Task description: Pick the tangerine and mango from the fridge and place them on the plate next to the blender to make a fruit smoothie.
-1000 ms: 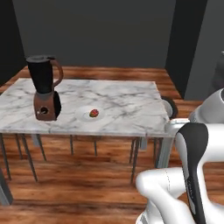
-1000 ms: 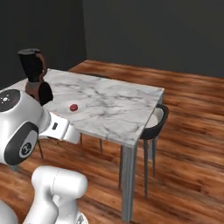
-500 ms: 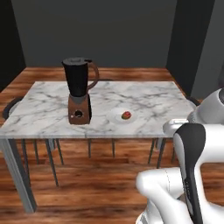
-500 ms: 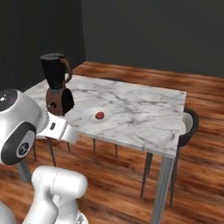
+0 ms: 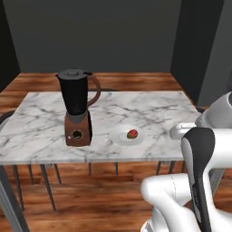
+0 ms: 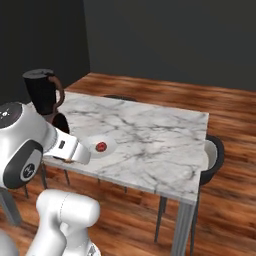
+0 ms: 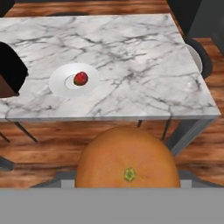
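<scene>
The tangerine (image 7: 127, 162) looms large and orange at the bottom of the hand view, held in my gripper (image 7: 127, 177), whose fingertips are hidden behind it. On the marble table (image 5: 149, 108), the red-green mango (image 5: 132, 134) lies on the small white plate (image 5: 118, 136) just right of the blender (image 5: 77, 106). From the right base view the mango (image 6: 101, 146) and plate (image 6: 109, 145) sit just beyond my hand, with the blender (image 6: 45, 97) further left. Looking along the hand, the mango (image 7: 80, 78) and plate (image 7: 59, 83) are up and left of the tangerine. The fridge is out of view.
A dark round chair (image 6: 212, 155) stands at the table's right end, also seen from the hand as the chair (image 7: 197, 59). Another chair's edge (image 5: 4, 118) shows at the left end. Wooden floor (image 5: 113, 190) and the table's near edge lie between me and the plate.
The base has driven, so both base views shifted. The table, blender and plate now sit closer and nearer the middle of the pictures.
</scene>
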Robot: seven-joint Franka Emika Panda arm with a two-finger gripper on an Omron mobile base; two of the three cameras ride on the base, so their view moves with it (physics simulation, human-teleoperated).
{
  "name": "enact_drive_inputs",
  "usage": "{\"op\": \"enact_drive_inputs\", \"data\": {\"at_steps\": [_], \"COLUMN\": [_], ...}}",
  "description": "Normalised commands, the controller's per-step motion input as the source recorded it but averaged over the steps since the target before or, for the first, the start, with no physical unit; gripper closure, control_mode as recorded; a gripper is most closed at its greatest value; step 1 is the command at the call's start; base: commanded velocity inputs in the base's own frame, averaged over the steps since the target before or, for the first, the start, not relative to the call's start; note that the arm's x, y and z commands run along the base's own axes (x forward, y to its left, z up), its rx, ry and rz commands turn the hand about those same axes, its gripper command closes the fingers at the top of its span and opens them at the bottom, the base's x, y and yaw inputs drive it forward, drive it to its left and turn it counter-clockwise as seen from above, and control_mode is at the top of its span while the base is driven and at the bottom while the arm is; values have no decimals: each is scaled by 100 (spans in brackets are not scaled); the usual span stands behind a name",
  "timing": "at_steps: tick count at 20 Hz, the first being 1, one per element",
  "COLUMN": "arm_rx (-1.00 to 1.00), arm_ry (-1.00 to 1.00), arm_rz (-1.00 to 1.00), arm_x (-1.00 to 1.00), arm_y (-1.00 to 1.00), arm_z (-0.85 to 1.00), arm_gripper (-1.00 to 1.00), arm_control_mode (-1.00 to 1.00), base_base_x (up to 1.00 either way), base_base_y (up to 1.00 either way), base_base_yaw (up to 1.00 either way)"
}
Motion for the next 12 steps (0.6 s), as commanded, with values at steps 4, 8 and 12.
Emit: {"op": "enact_drive_inputs", "data": {"at_steps": [4, 8, 12], "arm_rx": [0, 0, 0], "arm_ry": [0, 0, 0], "arm_rz": [0, 0, 0], "arm_x": [0, 0, 0], "arm_y": [0, 0, 0], "arm_z": [0, 0, 0], "arm_gripper": [100, 100, 100], "arm_control_mode": [100, 100, 100], "base_base_x": [38, 41, 43], "base_base_y": [21, 22, 32], "base_base_yaw": [-5, -4, -4]}}
